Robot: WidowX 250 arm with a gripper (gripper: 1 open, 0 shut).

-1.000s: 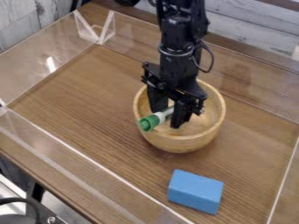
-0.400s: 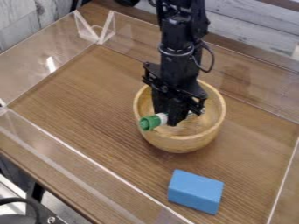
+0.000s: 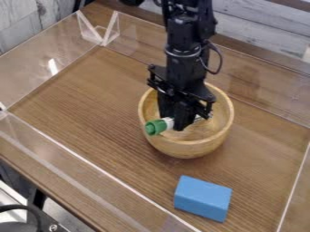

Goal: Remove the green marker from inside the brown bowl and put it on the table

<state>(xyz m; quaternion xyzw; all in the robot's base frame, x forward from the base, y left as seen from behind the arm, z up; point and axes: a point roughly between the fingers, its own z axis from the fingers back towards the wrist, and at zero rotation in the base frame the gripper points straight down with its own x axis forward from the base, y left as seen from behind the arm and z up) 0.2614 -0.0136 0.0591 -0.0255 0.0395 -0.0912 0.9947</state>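
Observation:
The brown bowl (image 3: 212, 136) sits on the table (image 3: 97, 109) near its middle. Inside it lies the green marker (image 3: 158, 126), its green cap pointing toward the bowl's left rim and its white barrel running under the fingers. My gripper (image 3: 179, 119) reaches straight down into the bowl from the black arm above, and its fingers are shut on the marker's barrel. The far end of the marker is hidden behind the fingers.
A blue rectangular block (image 3: 202, 197) lies on the table in front of the bowl, to the right. Low clear acrylic walls (image 3: 36, 145) edge the tabletop, with a folded clear piece (image 3: 100, 30) at the back left.
The fingers have drawn together onto the marker inside the bowl. The arm itself has stayed where it was.

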